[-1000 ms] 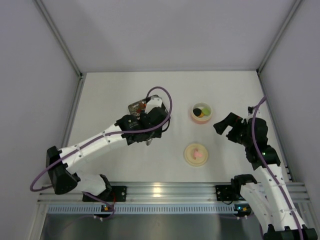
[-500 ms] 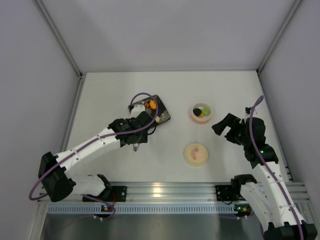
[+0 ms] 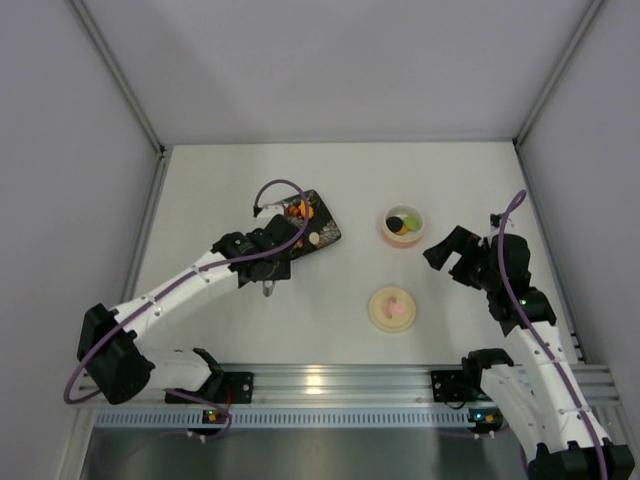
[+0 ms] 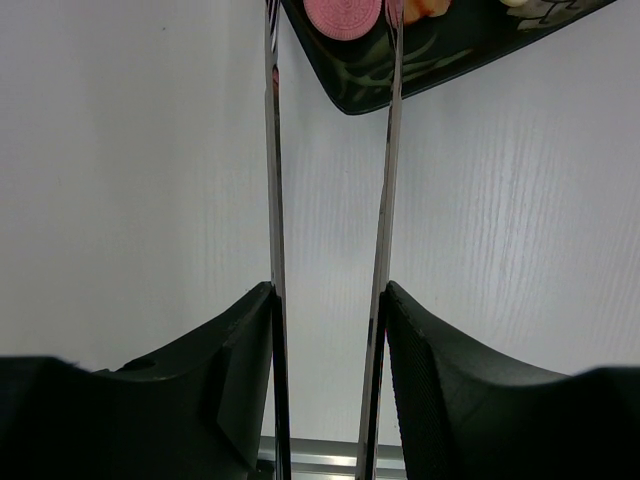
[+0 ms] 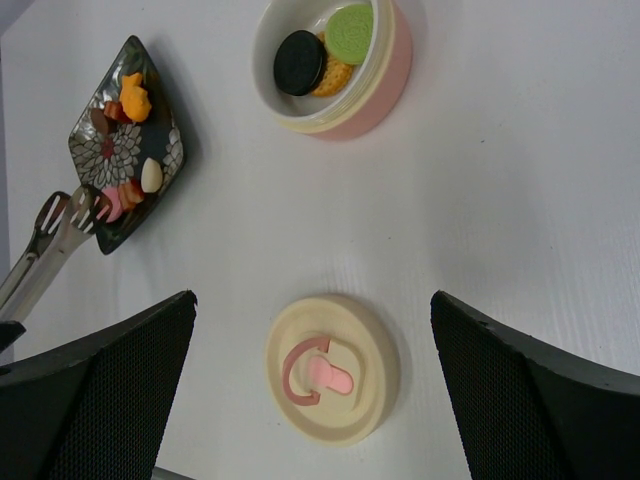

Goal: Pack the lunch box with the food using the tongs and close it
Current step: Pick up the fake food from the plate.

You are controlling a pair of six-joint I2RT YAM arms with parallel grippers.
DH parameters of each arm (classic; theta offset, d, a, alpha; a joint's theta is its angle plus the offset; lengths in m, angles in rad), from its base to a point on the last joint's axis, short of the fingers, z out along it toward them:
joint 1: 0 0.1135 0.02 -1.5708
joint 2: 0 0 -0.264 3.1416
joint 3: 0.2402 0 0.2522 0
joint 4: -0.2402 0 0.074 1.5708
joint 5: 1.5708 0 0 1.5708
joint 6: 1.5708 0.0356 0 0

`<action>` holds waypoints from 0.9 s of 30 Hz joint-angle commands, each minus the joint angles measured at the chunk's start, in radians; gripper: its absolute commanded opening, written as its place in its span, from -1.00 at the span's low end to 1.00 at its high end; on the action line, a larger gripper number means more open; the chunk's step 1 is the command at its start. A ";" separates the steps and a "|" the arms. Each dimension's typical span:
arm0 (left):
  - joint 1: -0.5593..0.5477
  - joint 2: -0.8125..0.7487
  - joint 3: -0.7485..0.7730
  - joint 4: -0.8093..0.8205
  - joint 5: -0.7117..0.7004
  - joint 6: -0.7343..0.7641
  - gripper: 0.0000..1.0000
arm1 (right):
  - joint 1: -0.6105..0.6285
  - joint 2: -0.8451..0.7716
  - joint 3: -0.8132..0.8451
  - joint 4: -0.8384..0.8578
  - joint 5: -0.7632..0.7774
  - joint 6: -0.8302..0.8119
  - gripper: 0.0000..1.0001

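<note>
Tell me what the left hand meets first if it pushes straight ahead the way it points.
Probably the pink piece at the dark plate's near corner: the tongs in the left hand straddle it, though height is unclear.

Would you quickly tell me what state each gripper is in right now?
Left gripper: closed on the tongs.
Right gripper: open, holding nothing.

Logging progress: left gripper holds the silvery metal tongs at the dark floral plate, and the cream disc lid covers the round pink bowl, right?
No: the cream disc lid lies on the table apart from the round pink bowl, as the right wrist view shows.
</note>
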 commanded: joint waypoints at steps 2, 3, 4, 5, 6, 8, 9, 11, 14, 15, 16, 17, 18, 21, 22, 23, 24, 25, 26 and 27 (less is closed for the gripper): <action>0.013 0.024 0.005 0.057 0.015 0.038 0.02 | -0.016 0.004 0.007 0.078 -0.007 -0.001 0.99; 0.013 0.027 0.005 0.061 0.018 0.040 0.02 | -0.016 0.004 0.007 0.077 -0.004 -0.003 0.99; 0.015 0.032 0.005 0.061 0.020 0.038 0.02 | -0.016 0.005 0.007 0.077 -0.004 -0.003 0.99; 0.016 0.038 0.008 0.061 0.022 0.041 0.01 | -0.016 0.007 0.007 0.077 -0.003 -0.003 0.99; 0.016 0.042 0.008 0.065 0.023 0.041 0.02 | -0.016 0.007 0.007 0.077 -0.003 -0.004 0.99; 0.016 0.048 0.006 0.069 0.026 0.046 0.01 | -0.016 0.008 0.007 0.077 -0.003 -0.004 0.99; 0.018 0.051 0.008 0.069 0.026 0.046 0.01 | -0.018 0.007 0.007 0.077 -0.003 -0.004 0.99; 0.018 0.059 0.005 0.069 0.023 0.047 0.01 | -0.016 0.007 0.007 0.077 -0.003 -0.004 0.99; 0.027 0.058 0.003 0.069 0.028 0.046 0.01 | -0.016 0.007 0.004 0.077 -0.001 -0.004 0.99; 0.026 0.056 0.002 0.066 0.028 0.044 0.01 | -0.016 0.008 0.004 0.077 -0.003 -0.004 0.99; 0.027 0.053 0.003 0.065 0.029 0.043 0.01 | -0.016 0.007 0.004 0.075 -0.003 -0.004 0.99; 0.027 0.044 0.002 0.062 0.029 0.040 0.01 | -0.016 0.005 0.004 0.075 -0.001 -0.004 0.99; 0.027 0.038 0.000 0.061 0.028 0.040 0.01 | -0.016 0.007 0.004 0.075 -0.001 -0.001 0.99; 0.027 0.022 0.002 0.048 0.023 0.038 0.01 | -0.016 0.005 0.003 0.077 -0.003 0.000 0.99; 0.027 0.018 0.002 0.048 0.025 0.040 0.02 | -0.016 0.005 0.001 0.077 -0.003 0.002 0.99; 0.027 0.019 0.002 0.046 0.028 0.041 0.02 | -0.016 0.005 0.000 0.078 -0.004 0.000 0.99; 0.027 0.019 0.005 0.037 0.029 0.038 0.01 | -0.016 0.007 -0.002 0.080 -0.006 0.002 0.99; 0.027 0.018 0.006 0.034 0.031 0.036 0.02 | -0.016 0.007 -0.004 0.080 -0.007 0.003 0.99; 0.027 0.015 0.005 0.035 0.031 0.036 0.02 | -0.016 0.005 -0.004 0.081 -0.009 0.003 0.99; 0.027 0.012 0.005 0.034 0.032 0.036 0.01 | -0.016 0.005 -0.002 0.080 -0.009 0.003 0.99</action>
